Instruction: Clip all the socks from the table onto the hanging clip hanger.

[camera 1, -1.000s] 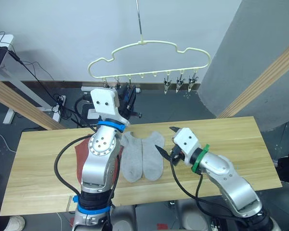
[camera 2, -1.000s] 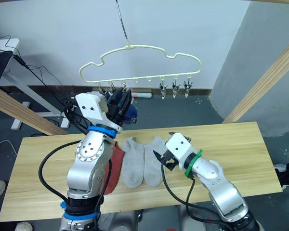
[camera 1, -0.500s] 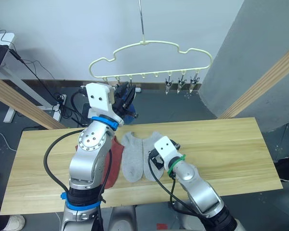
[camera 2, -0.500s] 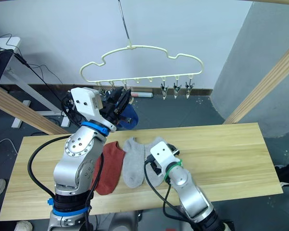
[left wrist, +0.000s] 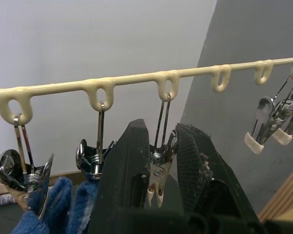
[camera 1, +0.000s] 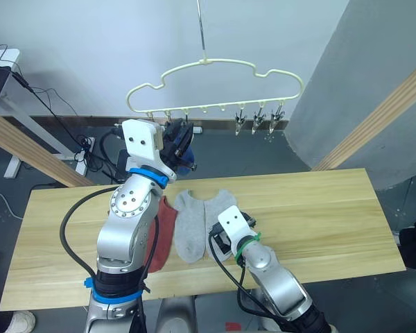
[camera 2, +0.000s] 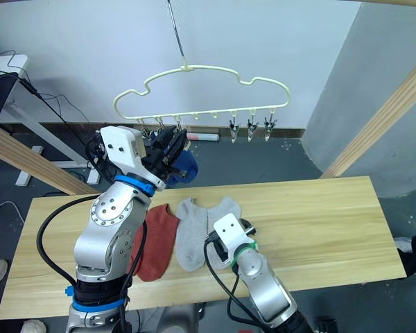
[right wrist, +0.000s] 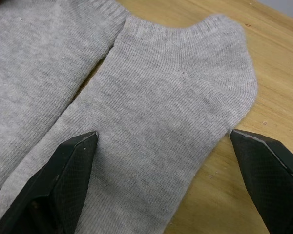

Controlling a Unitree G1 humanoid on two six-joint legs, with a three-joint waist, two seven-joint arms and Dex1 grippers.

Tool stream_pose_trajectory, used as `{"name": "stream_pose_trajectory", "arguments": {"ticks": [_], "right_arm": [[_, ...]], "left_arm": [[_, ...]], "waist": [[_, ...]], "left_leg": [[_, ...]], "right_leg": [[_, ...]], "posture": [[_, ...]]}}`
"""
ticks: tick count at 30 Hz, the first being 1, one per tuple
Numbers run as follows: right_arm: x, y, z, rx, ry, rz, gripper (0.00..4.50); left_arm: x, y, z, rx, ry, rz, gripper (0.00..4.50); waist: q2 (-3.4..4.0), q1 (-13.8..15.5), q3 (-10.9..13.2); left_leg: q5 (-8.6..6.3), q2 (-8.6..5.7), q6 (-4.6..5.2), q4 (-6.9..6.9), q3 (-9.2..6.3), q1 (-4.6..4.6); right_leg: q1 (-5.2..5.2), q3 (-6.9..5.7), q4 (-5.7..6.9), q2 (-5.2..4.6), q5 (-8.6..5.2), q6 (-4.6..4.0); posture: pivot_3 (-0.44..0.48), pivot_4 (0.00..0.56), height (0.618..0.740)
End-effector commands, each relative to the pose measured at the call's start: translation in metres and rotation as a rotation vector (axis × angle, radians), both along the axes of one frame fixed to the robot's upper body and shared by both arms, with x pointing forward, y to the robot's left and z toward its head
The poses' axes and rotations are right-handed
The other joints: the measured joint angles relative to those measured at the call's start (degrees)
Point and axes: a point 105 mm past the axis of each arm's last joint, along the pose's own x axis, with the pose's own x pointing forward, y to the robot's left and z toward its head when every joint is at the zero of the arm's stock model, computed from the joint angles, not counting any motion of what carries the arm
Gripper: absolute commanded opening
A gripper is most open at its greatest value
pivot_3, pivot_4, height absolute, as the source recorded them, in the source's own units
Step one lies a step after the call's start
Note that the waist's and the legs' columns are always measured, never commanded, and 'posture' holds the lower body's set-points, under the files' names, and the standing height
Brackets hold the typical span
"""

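The pale yellow clip hanger (camera 1: 215, 64) hangs on its hook above the table (camera 1: 319, 208). My left gripper (left wrist: 161, 127) is raised to it, its black fingers (left wrist: 129, 165) closed around one metal clip (left wrist: 157, 183). Blue socks (left wrist: 53, 204) hang from the two clips beside it. On the table lie a rust-red sock (camera 2: 156, 239) and two light grey socks (camera 2: 191, 232), side by side. My right gripper (right wrist: 162, 135) is open low over the right grey sock (right wrist: 176, 97), one finger above it and the other just past its right edge.
Three free clips (camera 1: 260, 118) hang at the hanger's right end. Slanted wooden beams stand at the left (camera 1: 28, 146) and right (camera 1: 374, 118). Cables and a white desk frame (camera 1: 14, 104) lie on the floor behind the table.
My right arm has swung left and lowered onto the right grey sock. My left arm shifted slightly left at the hanger, uncovering the red sock.
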Motion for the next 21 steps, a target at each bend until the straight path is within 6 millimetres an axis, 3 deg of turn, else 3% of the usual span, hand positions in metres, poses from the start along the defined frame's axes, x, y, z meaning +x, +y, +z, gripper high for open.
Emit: {"name": "stream_pose_trajectory", "arguments": {"ticks": [1,4,10,14,21], "right_arm": [[-0.003,0.007,-0.011,0.05,0.08,-0.031,4.33],[-0.001,-0.003,-0.014,0.036,0.087,-0.028,3.6],[0.0,-0.048,-0.017,-0.018,0.108,-0.016,1.47],[0.0,-0.055,-0.008,-0.02,0.095,0.037,0.09],[0.003,-0.063,0.021,-0.092,-0.042,0.235,0.0]], "left_arm": [[-0.01,-0.003,0.012,-0.001,-0.055,-0.014,0.69],[-0.01,-0.003,0.011,0.0,-0.055,-0.013,0.69],[-0.011,-0.002,0.01,-0.003,-0.051,-0.009,0.69],[-0.011,-0.003,0.009,-0.008,-0.05,-0.007,0.69],[-0.012,-0.004,0.012,-0.019,-0.052,-0.024,0.69]], "waist": [[0.0,0.0,0.0],[0.0,0.1,0.0],[0.0,0.4,0.0],[0.0,0.3,0.0],[0.0,0.1,0.0]], "left_leg": [[0.0,0.0,0.0,0.0,0.0,0.01],[0.0,0.0,0.0,0.0,-0.01,0.02],[0.0,-0.07,0.0,0.02,0.0,-0.01],[0.0,-0.06,0.01,0.01,0.0,-0.01],[0.0,-0.04,0.0,0.01,0.02,-0.01]], "right_leg": [[0.01,0.0,0.01,0.01,0.0,0.0],[0.02,0.0,0.02,0.02,0.0,0.01],[0.04,0.01,-0.02,-0.04,-0.01,0.03],[0.05,0.0,-0.05,-0.04,-0.01,0.03],[0.04,0.02,-0.04,0.01,-0.01,0.03]], "posture": [[-0.068,0.345,0.74],[-0.07,0.346,0.74],[-0.08,0.346,0.74],[-0.082,0.346,0.74],[-0.087,0.346,0.74]]}}
